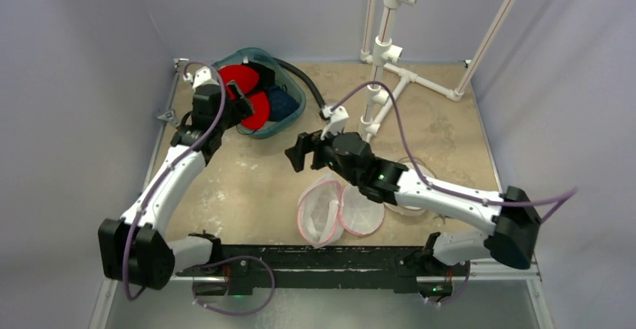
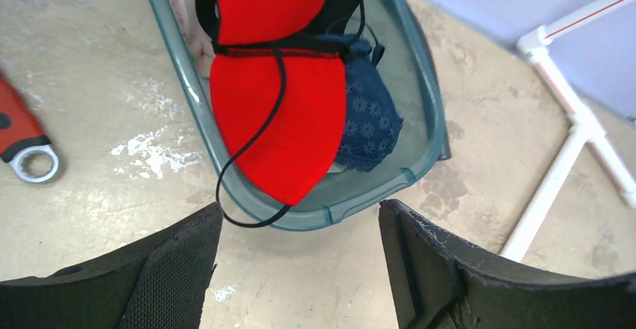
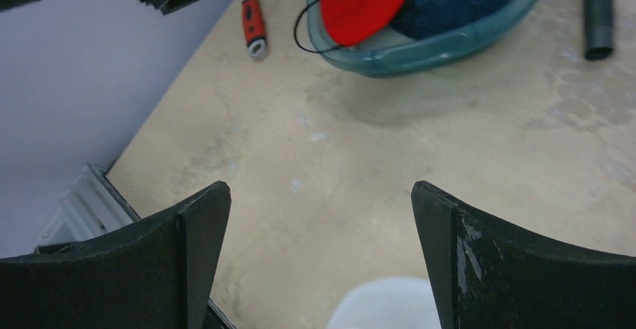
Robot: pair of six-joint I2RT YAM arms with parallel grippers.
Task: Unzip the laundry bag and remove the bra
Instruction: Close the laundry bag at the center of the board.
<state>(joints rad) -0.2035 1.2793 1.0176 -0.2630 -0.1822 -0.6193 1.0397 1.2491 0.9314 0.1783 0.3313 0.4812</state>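
The white mesh laundry bag (image 1: 336,209) with pink trim lies open in two halves near the table's front; a blurred edge of it shows in the right wrist view (image 3: 386,303). The red bra (image 1: 251,93) with black straps lies in the teal bin (image 1: 291,115), also seen in the left wrist view (image 2: 281,82) and the right wrist view (image 3: 364,3). My left gripper (image 1: 238,98) is open just above the bin's near rim (image 2: 352,205). My right gripper (image 1: 302,151) is open and empty over bare table, behind the bag.
A dark blue lace garment (image 2: 367,112) lies beside the bra in the bin. A red-handled wrench (image 3: 253,22) lies left of the bin. A black hose (image 1: 304,82) runs behind the bin. A white PVC pipe frame (image 1: 386,52) stands at the back.
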